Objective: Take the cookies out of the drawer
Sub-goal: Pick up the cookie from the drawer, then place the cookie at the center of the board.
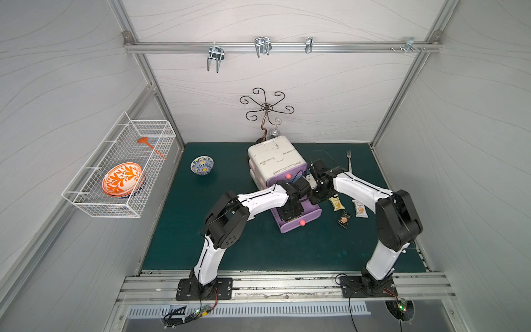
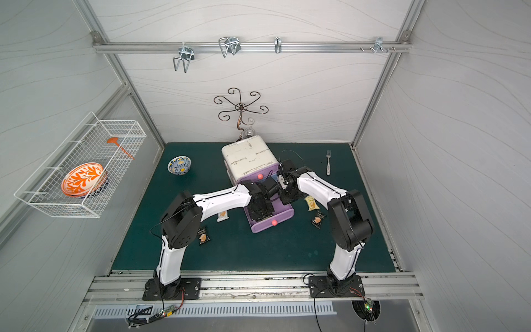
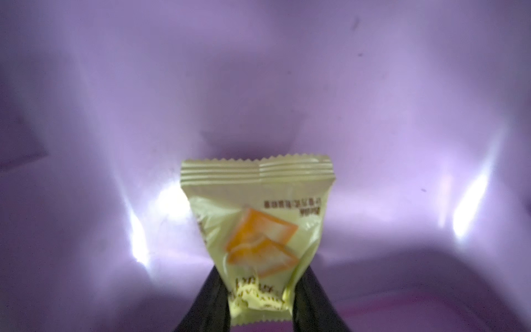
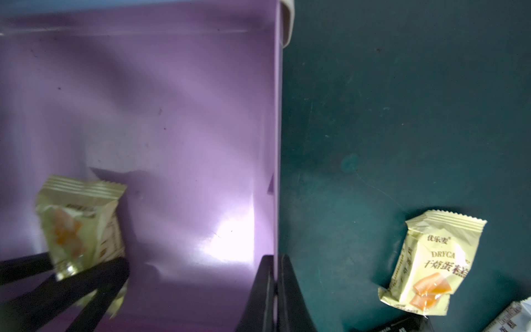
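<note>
Dipping into the open purple drawer [image 1: 311,215] at the centre of the frame in both top views, the left gripper [image 3: 260,290] has its jaws clamped on one end of a yellow packet [image 3: 258,212]. It is the only one of the cookies we can see inside, held upright off the drawer floor. The right gripper [image 4: 275,273] is pinched together on the drawer's side wall, by our reading to steady it.

On the green mat [image 2: 258,253], a second yellow packet [image 2: 312,203] and a black packet [image 2: 318,220] lie right of the drawer. A white packet [image 2: 222,216] and another black packet [image 2: 203,236] lie to its left by the left arm. A second white packet [image 1: 359,208] shows farther right.

We judge the hold shallow. The fingers bite only crinkled film, so a quick lift could let the slick wrapper slide free and drop back in. It might also snag the rim, and the wrists sit close enough to collide.
</note>
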Robot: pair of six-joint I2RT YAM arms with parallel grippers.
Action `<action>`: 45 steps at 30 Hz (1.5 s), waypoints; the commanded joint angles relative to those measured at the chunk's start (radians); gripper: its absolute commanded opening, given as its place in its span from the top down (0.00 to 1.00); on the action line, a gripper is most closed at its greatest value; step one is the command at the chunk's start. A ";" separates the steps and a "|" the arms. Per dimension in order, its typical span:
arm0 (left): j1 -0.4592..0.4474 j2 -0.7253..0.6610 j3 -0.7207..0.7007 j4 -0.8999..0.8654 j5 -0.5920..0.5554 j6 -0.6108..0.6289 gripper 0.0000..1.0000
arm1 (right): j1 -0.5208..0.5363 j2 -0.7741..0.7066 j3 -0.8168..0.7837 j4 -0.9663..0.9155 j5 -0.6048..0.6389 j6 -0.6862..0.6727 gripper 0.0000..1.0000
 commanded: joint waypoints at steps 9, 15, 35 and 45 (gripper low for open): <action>0.012 -0.301 -0.026 -0.093 -0.091 0.029 0.72 | 0.007 0.013 0.036 0.006 -0.035 0.002 1.00; 0.010 -0.477 -0.154 -0.136 -0.111 0.001 0.72 | 0.008 0.016 0.046 0.010 -0.037 0.012 1.00; -0.024 -0.635 -0.700 0.130 -0.068 -0.068 0.61 | 0.007 0.048 0.000 0.176 -0.047 0.075 1.00; -0.037 -0.635 -0.596 0.106 -0.085 -0.041 0.23 | 0.006 0.061 -0.020 0.224 -0.051 0.057 1.00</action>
